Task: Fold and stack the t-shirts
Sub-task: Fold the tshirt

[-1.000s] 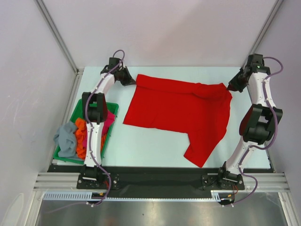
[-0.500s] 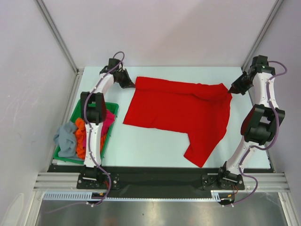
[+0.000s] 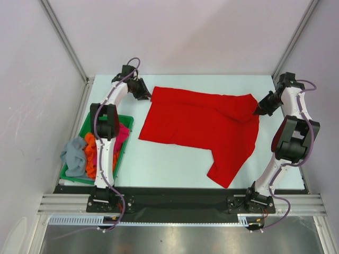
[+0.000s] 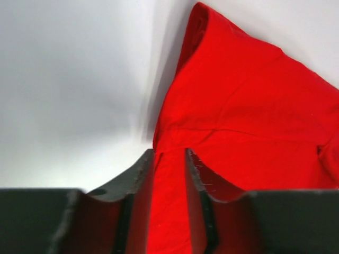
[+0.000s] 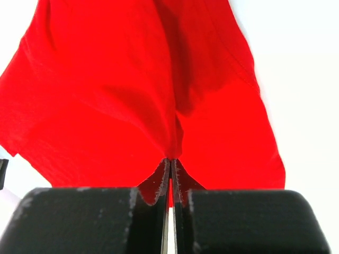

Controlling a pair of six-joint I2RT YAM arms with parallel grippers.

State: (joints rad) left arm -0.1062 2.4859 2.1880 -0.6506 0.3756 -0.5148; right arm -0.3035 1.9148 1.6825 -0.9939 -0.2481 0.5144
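Here, the pale desk (image 3: 175,159) carries the red shirt (image 3: 196,119) across its middle and far half, spread mostly flat. The shirt's far edge lies close to the desk's far edge, and one lobe reaches toward the near edge, right of centre. In the overhead view the cloth ripples into folds near its far right corner. Beside the left edge sits the green tray (image 3: 85,126), partly behind the left arm. Heaped in the tray are an orange shirt (image 3: 91,145) and a pink shirt (image 3: 124,132). A grey shirt (image 3: 73,153) spills over the tray's rim on the side toward the desk's left edge. The left gripper (image 3: 147,95) is at the red shirt's far left corner, and the right gripper (image 3: 258,109) at its far right corner, near the desk's right edge. From above neither grip can be read; the wrist views settle it. The left wrist camera shows the left gripper (image 4: 169,153) with a thick band of red cloth filling the space between its jaws, which are opening, with the corner peaking beyond over bare desk. The right wrist camera shows the right gripper (image 5: 170,160) with jaws pressed almost together on a thin sliver of red, the cloth fanning out from the tips in deep creases.
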